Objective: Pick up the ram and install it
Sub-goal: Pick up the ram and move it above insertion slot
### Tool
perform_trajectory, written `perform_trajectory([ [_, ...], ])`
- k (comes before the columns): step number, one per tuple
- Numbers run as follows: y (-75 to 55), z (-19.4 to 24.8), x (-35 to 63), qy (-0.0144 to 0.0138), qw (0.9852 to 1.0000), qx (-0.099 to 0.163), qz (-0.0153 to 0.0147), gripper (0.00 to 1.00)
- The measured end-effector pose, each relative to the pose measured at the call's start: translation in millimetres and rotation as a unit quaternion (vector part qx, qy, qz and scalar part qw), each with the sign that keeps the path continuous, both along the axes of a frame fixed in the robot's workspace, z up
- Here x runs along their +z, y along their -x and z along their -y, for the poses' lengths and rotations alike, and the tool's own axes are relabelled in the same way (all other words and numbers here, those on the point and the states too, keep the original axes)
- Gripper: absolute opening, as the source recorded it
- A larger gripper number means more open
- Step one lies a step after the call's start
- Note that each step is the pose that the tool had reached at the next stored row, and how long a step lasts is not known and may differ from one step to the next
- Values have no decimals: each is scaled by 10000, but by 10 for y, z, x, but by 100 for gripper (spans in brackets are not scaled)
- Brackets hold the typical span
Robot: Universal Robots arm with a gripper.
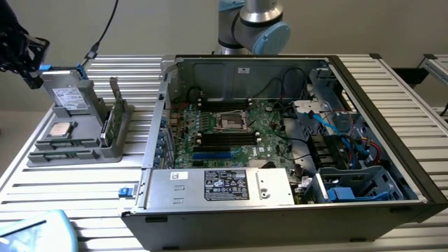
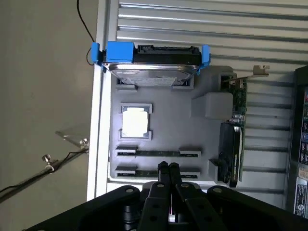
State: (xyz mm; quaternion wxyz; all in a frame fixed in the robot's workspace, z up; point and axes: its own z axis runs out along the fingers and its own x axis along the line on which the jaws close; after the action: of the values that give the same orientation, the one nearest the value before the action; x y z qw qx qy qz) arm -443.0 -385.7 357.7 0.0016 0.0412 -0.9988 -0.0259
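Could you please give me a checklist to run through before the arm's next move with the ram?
1. Ram supply: ok, a ram stick and a second ram stick lie in the gray tray.
2. Alignment: ok, the tool is over the second ram stick.
3. Grasp readiness: not ok, the tool is shut and empty.
4. Contact with that stick: none.
5. Access: ok, the computer case is open.
6. Memory slots free: ok, empty slots are in view.

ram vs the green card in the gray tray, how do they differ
The ram is a thin dark stick; the green card is larger and carries a metal bracket. The ram lies at right angles to the green card. Both sit in the gray tray.
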Motion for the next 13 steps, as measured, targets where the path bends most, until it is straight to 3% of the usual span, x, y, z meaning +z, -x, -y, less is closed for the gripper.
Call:
perform_trajectory([
  [6,0,0,-30,0,9985,545,1,10],
  [10,0,0,-49,0,9959,906,0,10],
  [13,0,0,-63,0,9931,1177,0,10],
])
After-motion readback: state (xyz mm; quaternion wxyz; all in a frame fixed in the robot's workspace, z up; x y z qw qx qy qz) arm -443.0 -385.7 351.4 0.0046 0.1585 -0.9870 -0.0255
